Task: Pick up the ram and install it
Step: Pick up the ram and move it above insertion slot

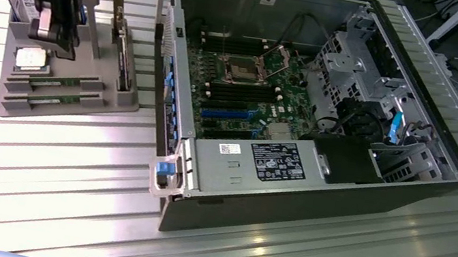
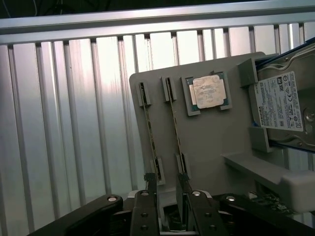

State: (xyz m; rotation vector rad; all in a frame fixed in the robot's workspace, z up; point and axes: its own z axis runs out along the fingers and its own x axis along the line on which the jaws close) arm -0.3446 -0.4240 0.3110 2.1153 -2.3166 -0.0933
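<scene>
Gripper (image 1: 52,38): fingers spread, empty, poised over the tray (image 1: 56,116).
Ram (image 1: 57,82): slotted beside its twin stick (image 1: 54,99), along the tray edge opposite the hard drive (image 2: 283,101).
Risk: a misaligned descent could catch both sticks or jam on a slot wall.

Green ram sticks (image 1: 57,82), pale grey tray (image 1: 66,114), silver processor chip (image 1: 30,58), silver ribbed counter (image 1: 49,162), black computer case (image 1: 289,214), green motherboard (image 1: 247,100) with blue slots (image 1: 222,112).

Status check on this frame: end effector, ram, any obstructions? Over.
End effector open, hovering over grey holder. Both ram sticks in their slots, none held. Processor chip and hard drive alongside, not blocking.
</scene>
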